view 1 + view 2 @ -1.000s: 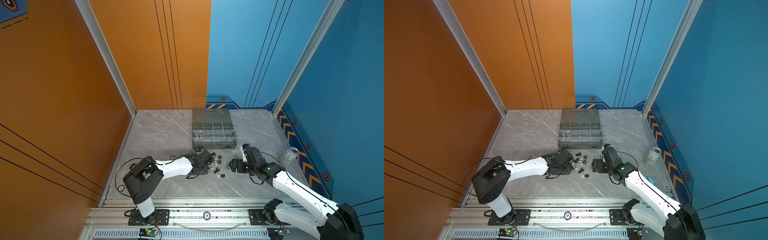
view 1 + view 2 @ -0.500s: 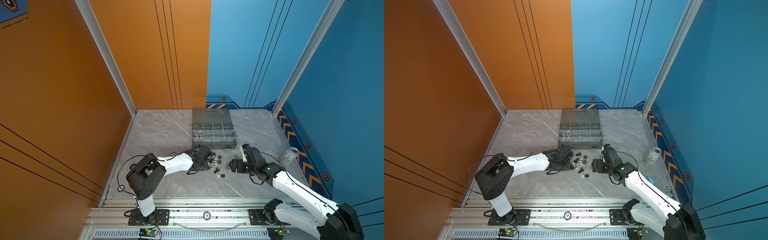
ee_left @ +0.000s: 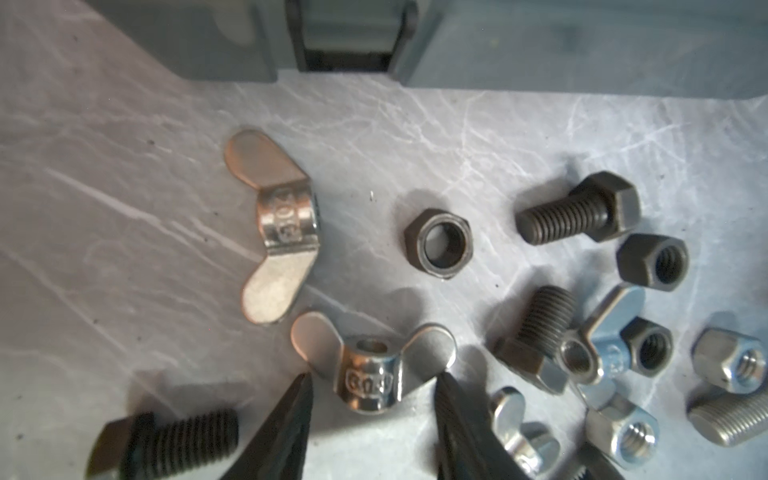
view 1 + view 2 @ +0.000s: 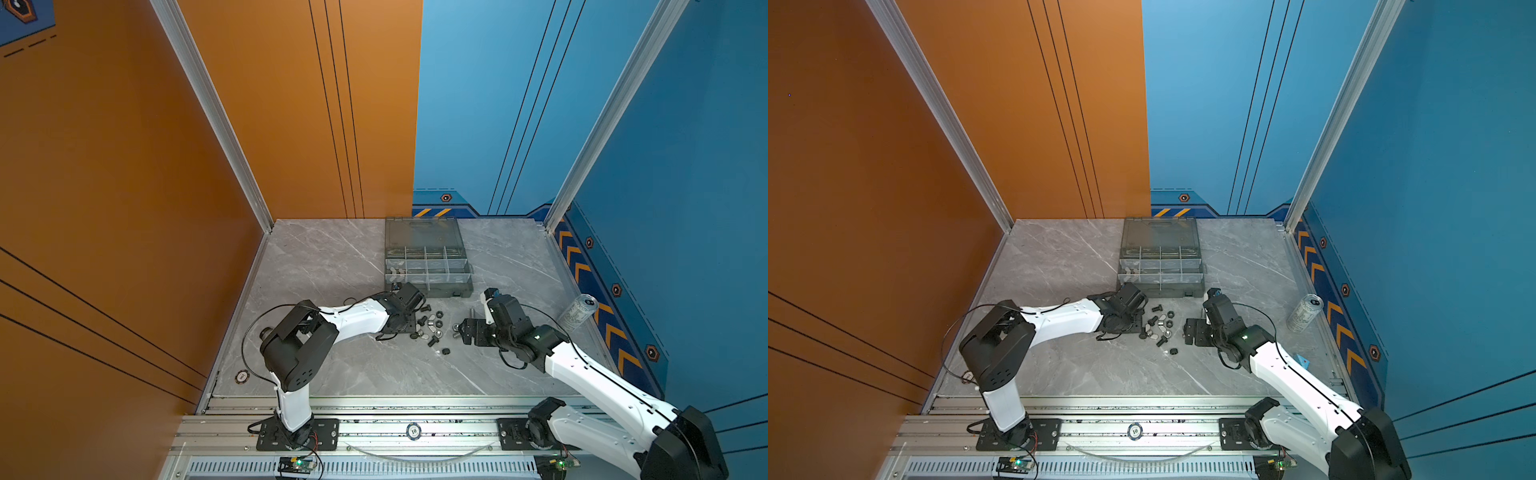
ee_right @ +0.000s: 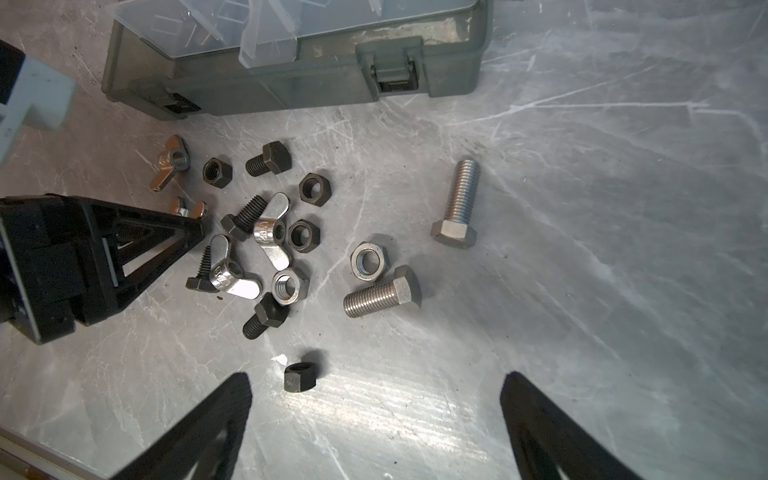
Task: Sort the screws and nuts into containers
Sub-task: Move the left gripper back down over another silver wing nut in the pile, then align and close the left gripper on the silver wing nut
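Tabletop (image 4: 332, 257) marbled grey, orange wall (image 4: 124, 166), blue wall (image 4: 498, 104); left claw (image 3: 374, 376), right claw (image 5: 374, 374) apart, seemingly empty.

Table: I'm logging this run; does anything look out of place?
Yes. A drink can stands by the right edge of the table and a poker chip lies on the front rail; neither belongs in the sorting.

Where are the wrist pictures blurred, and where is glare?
Left wrist view: the organizer box is out of focus, the wing nut between the fingertips of the left gripper is sharp. Right wrist view: bright glare on the table beside the lone black nut.
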Controlling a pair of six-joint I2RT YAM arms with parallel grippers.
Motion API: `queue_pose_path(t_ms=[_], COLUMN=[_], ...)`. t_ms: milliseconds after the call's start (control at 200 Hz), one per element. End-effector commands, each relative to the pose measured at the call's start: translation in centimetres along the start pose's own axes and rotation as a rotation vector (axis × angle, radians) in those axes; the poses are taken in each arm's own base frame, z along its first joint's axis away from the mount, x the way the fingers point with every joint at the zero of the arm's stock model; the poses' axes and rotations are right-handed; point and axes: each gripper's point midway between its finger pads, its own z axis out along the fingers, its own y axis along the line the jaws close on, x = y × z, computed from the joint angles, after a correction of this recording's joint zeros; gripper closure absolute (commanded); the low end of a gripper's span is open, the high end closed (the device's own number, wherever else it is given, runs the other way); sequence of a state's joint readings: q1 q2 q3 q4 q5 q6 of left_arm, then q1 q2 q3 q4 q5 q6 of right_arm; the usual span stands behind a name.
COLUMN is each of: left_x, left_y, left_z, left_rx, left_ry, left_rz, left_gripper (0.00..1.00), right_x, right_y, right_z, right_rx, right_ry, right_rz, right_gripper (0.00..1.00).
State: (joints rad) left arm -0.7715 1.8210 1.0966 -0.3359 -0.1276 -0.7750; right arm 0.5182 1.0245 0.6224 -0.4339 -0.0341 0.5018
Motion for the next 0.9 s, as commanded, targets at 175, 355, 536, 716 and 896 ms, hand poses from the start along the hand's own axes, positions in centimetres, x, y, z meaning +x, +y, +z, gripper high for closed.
queue_pose_path(t_ms=[175,355,536,716,896], left_x=[-0.5,-0.8,-1.2,-1.3,-1.2], left_y=[0.5,0.2,-0.1,0.1,0.3], left_z=[0.3,0.1,0.1,0.4,0.6], left_rx=[-0.013,-0.003,-0.006,-0.037,-0.049], left_ry=[0.024,0.021,0.024,0.040,0.052], left_rz=[0.004,0.009,0.031,0.063,0.076], left_gripper=[0.42,0.41,0.41,0.41,0.41], right_x=[0.6,0.5,0.6,0.7,0.8], right_y=[-0.2,-0.2,-0.2,-0.3,-0.4], right_z=[0.2,0.1,0.1,0.1,0.1], right_rx=[0.001,0.000,0.000,0.004,0.006], right_ry=[0.007,0.006,0.006,0.006,0.005], right_rz=[-0.007,-0.007,-0.007,-0.006,-0.007], right_gripper=[0.03,0.03,0.03,0.03,0.03])
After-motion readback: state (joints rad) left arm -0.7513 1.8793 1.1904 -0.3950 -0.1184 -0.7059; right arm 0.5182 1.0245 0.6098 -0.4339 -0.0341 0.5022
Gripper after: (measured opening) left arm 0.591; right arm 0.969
